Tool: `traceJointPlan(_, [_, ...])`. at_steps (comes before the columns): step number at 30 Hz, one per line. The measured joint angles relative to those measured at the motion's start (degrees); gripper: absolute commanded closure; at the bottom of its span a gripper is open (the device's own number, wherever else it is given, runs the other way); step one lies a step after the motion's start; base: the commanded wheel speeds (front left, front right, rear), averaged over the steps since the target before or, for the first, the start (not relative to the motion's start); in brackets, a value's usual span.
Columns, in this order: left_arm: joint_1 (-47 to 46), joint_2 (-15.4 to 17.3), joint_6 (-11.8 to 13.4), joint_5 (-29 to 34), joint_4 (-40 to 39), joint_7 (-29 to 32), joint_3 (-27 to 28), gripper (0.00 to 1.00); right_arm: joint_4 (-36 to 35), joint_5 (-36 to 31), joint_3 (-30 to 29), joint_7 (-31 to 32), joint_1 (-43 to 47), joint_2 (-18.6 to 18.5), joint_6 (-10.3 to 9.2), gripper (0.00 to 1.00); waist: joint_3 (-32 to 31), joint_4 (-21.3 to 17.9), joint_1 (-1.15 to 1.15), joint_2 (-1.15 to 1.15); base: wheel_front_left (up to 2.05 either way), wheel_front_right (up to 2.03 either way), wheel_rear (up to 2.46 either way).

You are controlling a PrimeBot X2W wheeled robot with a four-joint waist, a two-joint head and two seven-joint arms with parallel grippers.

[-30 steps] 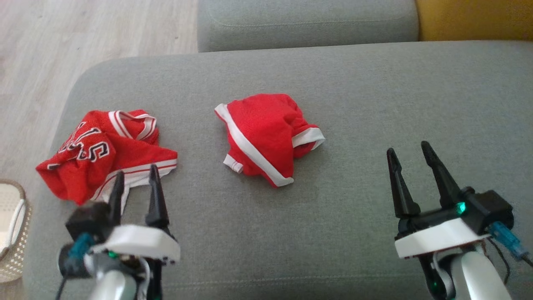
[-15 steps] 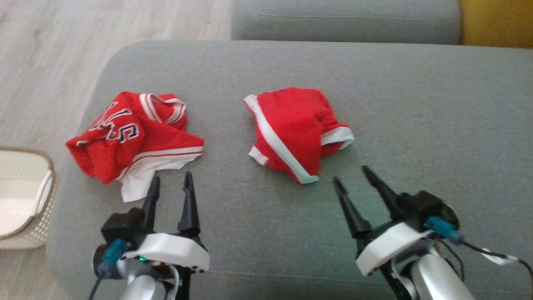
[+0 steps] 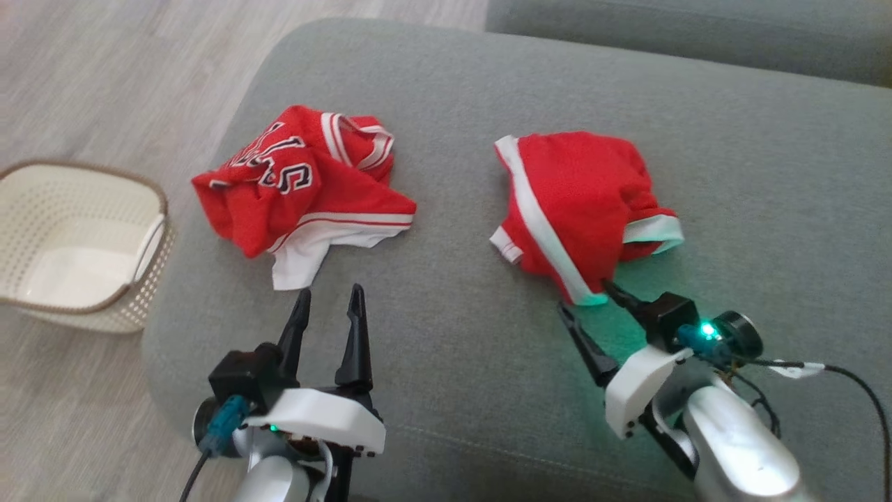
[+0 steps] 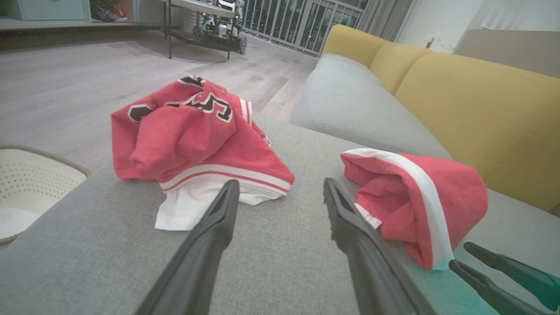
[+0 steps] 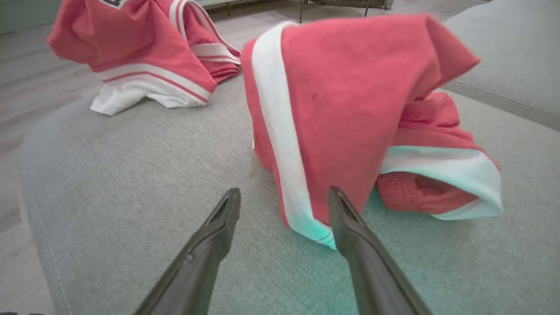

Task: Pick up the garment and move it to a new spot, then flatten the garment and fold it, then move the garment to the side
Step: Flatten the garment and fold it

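Two crumpled red garments lie on the grey sofa cushion (image 3: 446, 362). A jersey (image 3: 300, 188) (image 4: 192, 131) (image 5: 131, 39) with black-and-white lettering and a white hem is on the left. Red shorts (image 3: 578, 202) (image 4: 415, 192) (image 5: 350, 100) with a white side stripe are on the right. My left gripper (image 3: 331, 291) (image 4: 281, 183) is open, just short of the jersey's white hem. My right gripper (image 3: 584, 296) (image 5: 284, 190) (image 4: 459, 254) is open low over the cushion. Its fingertips straddle the near striped corner of the shorts, and nothing is held.
A cream perforated basket (image 3: 159, 209) (image 4: 35, 183) stands on the wooden floor (image 3: 104, 84) off the cushion's left edge. A second grey cushion (image 3: 697, 35) lies beyond, with a yellow sofa back (image 4: 481, 100) behind. The cushion's rounded left edge is close to the jersey.
The head camera has swung, shifting the whole scene right and bringing the basket in. My right gripper has moved left and forward up to the shorts' near corner. Both grippers stay open.
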Motion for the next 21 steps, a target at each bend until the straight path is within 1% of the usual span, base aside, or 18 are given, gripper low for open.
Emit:
traceJointPlan(5, [-0.1, -0.6, -0.5, 0.6, 0.0, 0.0, 0.2, 0.0, 5.8, -1.8, -0.8, -0.1, -2.4, -0.5, 0.0, 0.0, 1.6, 1.6, 0.0, 0.0, 0.0, 0.0, 0.0])
traceJointPlan(10, [-0.2, -1.1, -0.5, 1.0, 0.0, 0.0, 0.7, 0.0, 9.9, -2.6, -0.8, -0.1, -4.2, -0.9, 0.0, 0.0, 2.4, 2.0, 0.0, 0.0, 0.0, 0.0, 0.0])
traceJointPlan(11, [-0.2, -1.1, -0.5, 1.1, 0.0, 0.0, 0.7, 0.0, 10.7, -2.6, -0.7, -0.1, -4.4, -0.9, 0.0, 0.77, 2.4, 2.0, 0.0, 0.0, 0.0, 0.0, 0.0])
traceJointPlan(12, [-0.2, -1.1, -0.6, 1.4, 0.0, 0.0, 0.7, 0.0, 11.3, -2.7, -0.5, -0.1, -4.7, -0.9, 0.0, 1.0, 2.5, 1.9, 0.0, 0.0, 0.0, 0.0, 0.0])
traceJointPlan(18, [-1.1, -1.3, -0.6, 1.4, 0.0, 0.0, 1.1, 0.0, 12.4, -2.6, -0.3, -1.9, -6.3, -0.9, 0.0, 1.0, 2.5, 0.9, 0.0, 0.0, 0.0, 0.0, 0.0])
traceJointPlan(21, [-1.1, -1.3, -0.6, 1.4, 0.0, 0.0, 1.3, 0.0, 12.6, -3.8, -0.2, -2.6, -6.5, -1.0, 0.0, 1.0, 2.0, 0.0, 0.0, 0.0, 0.0, 0.0, 0.0])
